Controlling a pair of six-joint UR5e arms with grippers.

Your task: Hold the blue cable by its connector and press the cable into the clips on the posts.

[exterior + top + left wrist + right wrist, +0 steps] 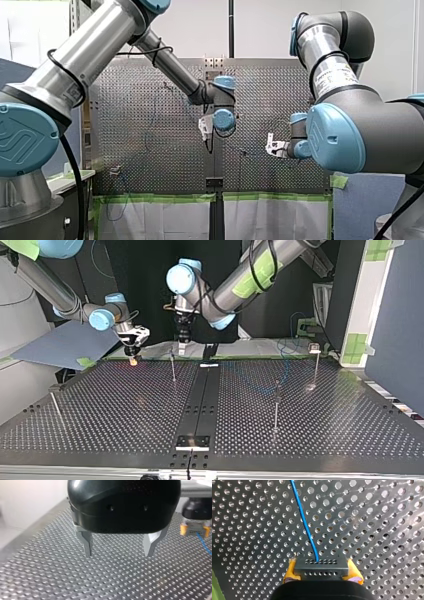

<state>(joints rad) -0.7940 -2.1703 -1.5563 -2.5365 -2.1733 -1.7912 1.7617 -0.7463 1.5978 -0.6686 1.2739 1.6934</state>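
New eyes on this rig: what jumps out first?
My right gripper, yellow-padded, is shut on the dark connector, and the blue cable runs ahead from it over the perforated table. My left gripper hangs open above the table, nothing between its metal fingers. In the top view, thin posts stand scattered across the table.

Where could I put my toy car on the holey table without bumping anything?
Widest bare patch: top view's left, between the leaning post and the black centre strip. Its near right corner, before the tall post, is free too. Crowded: the far edge, with the blue cable, my right gripper and my left gripper.
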